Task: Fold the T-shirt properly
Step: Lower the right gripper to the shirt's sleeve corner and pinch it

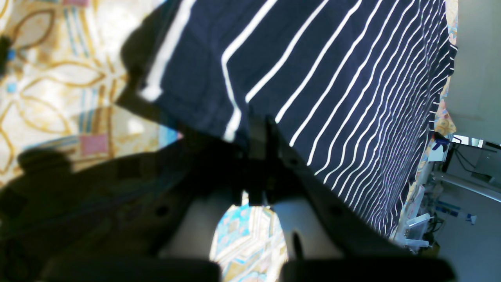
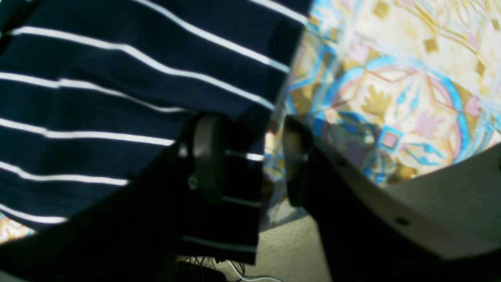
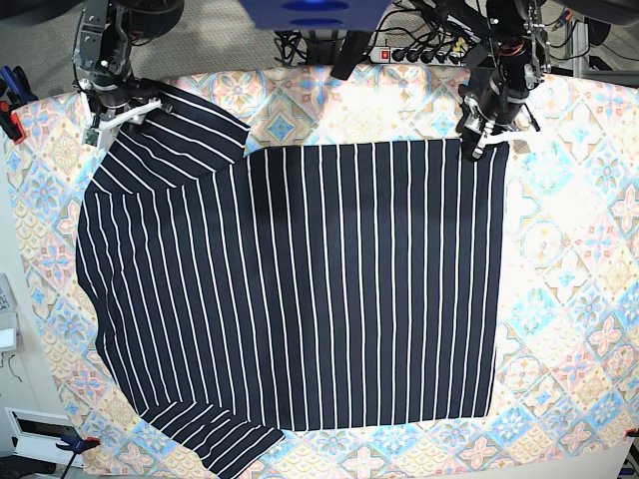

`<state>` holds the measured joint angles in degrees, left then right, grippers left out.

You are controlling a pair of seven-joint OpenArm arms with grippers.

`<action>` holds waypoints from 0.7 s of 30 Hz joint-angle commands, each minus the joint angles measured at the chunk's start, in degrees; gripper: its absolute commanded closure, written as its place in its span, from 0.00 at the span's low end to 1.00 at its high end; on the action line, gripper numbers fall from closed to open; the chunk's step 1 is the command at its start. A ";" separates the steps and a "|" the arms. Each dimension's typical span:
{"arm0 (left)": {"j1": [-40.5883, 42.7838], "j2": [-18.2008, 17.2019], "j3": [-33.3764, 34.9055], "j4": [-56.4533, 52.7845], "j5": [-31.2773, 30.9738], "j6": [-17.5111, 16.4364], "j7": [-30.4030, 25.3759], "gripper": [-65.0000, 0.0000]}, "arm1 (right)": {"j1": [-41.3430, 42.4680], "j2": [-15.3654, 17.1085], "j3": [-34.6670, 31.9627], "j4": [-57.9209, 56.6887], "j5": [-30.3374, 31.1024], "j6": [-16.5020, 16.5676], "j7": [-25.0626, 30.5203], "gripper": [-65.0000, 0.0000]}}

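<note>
Spread flat across the patterned tablecloth (image 3: pixel 569 299), soft, limp, light T-shirt (image 3: pixel 300 289), best taken by far corners: left gripper (image 1: pixel 258 137) clenched on the left hem corner, right gripper (image 2: pixel 250 156) parted astride the right sleeve edge, not yet pinching.

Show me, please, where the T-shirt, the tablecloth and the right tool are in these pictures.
T-shirt (image 3: pixel 329 289), base view: middle of the striped body.
tablecloth (image 3: pixel 579 299), base view: bare patterned part beside the shirt's hem.
right tool (image 2: pixel 250 156), right wrist view: the gap between its two fingertips, at the shirt's edge.
</note>
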<state>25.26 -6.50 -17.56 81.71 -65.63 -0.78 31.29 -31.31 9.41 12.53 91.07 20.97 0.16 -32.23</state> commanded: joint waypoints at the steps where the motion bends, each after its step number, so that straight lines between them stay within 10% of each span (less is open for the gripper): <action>1: 0.19 -0.40 0.02 0.35 0.70 0.91 -0.39 1.00 | -0.38 0.48 -0.53 0.76 -0.09 0.14 0.71 0.69; 9: 0.19 -0.40 0.02 0.35 0.70 0.91 -0.39 1.00 | -0.65 0.48 -2.64 1.28 0.00 0.14 0.71 1.00; 21: 4.06 -2.68 0.11 0.44 0.35 0.82 -0.39 1.00 | -8.82 0.57 0.52 8.67 -0.09 0.14 0.98 1.00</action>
<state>28.49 -8.54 -17.12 82.00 -66.54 -1.80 30.70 -39.79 9.23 12.23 98.65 21.15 0.78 -32.42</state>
